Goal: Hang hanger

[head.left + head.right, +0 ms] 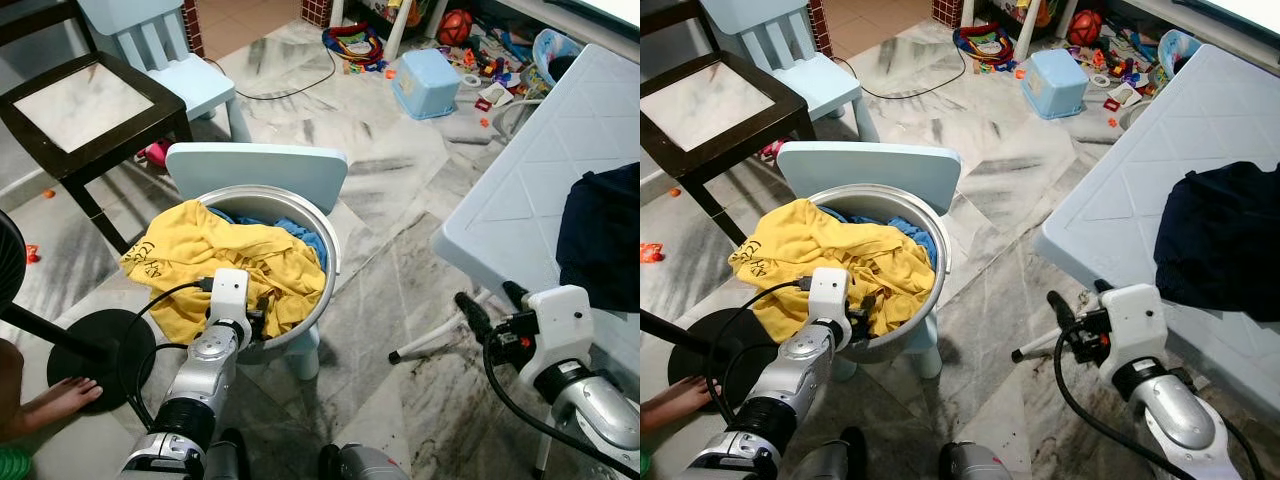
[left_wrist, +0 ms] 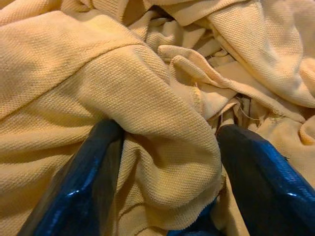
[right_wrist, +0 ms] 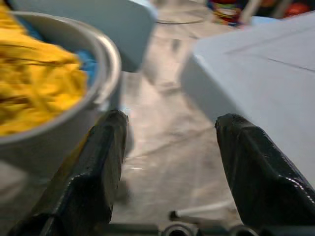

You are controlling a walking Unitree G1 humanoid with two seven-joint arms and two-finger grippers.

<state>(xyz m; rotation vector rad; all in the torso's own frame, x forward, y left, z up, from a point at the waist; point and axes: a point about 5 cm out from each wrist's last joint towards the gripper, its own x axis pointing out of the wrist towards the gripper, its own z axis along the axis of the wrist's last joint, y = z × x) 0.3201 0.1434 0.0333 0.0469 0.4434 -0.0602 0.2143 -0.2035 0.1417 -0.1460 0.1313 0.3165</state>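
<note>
A crumpled yellow shirt (image 1: 200, 260) spills over the rim of a metal basin (image 1: 330, 250), with blue cloth (image 1: 300, 235) under it. The basin sits on a small light blue chair (image 1: 255, 170). My left gripper (image 1: 262, 318) is pushed into the shirt at the basin's near edge. In the left wrist view it stands open, its fingers (image 2: 93, 177) on either side of a fold of yellow fabric (image 2: 167, 147). My right gripper (image 1: 490, 305) hangs open over the marble floor between the basin and the white table (image 1: 540, 170), holding nothing.
A dark navy garment (image 1: 600, 235) lies on the white table at right. A dark wooden chair (image 1: 90, 100) and another blue chair (image 1: 170, 60) stand at back left. A black round stand base (image 1: 100, 355) and a person's foot (image 1: 60, 400) are near left. Toys and a blue bin (image 1: 425, 82) lie far back.
</note>
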